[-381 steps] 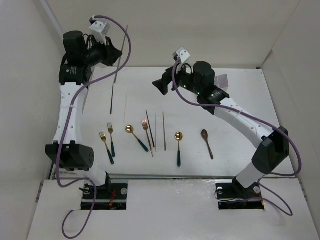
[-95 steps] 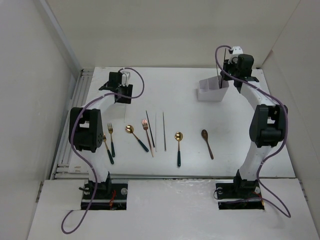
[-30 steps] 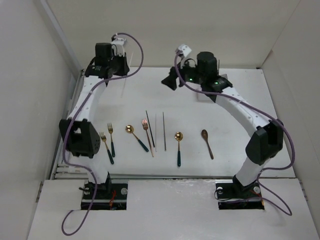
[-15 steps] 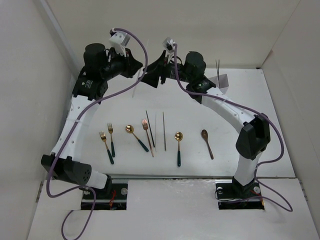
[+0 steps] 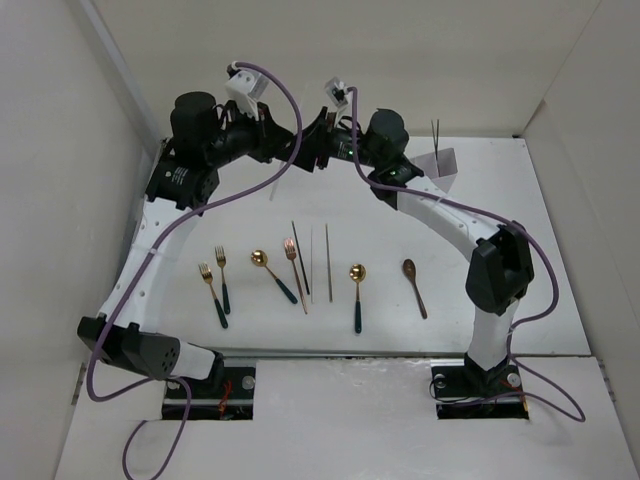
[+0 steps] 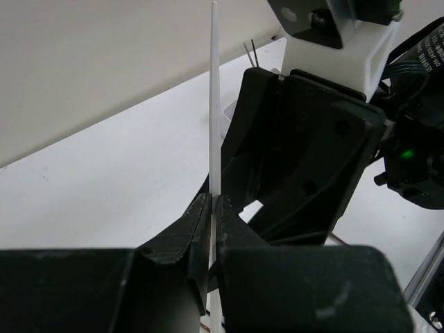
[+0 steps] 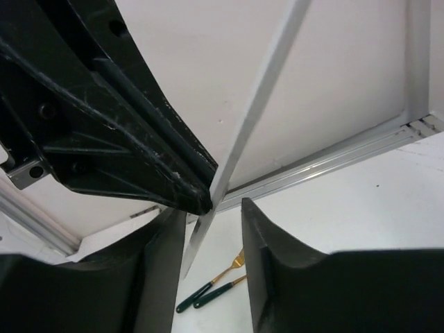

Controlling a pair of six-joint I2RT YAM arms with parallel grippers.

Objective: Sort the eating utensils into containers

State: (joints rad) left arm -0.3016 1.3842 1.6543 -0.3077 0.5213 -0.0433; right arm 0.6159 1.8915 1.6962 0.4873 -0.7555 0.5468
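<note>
right claw (image 7: 211,215) moved in around chopstick (image 7: 257,104), white table (image 5: 500,250), pale walls (image 5: 400,60)

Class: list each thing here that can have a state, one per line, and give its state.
Left claw: shut on white chopstick.
Right claw: open, one finger on each side of that chopstick.
White chopstick: held in the air, tilted.
Box: standing, dark chopsticks upright inside.
Utensil row: lying flat, unsorted.

Left fingers (image 6: 182,239) and their chopstick (image 6: 214,104) block the gap between the right fingers (image 7: 281,267).
</note>
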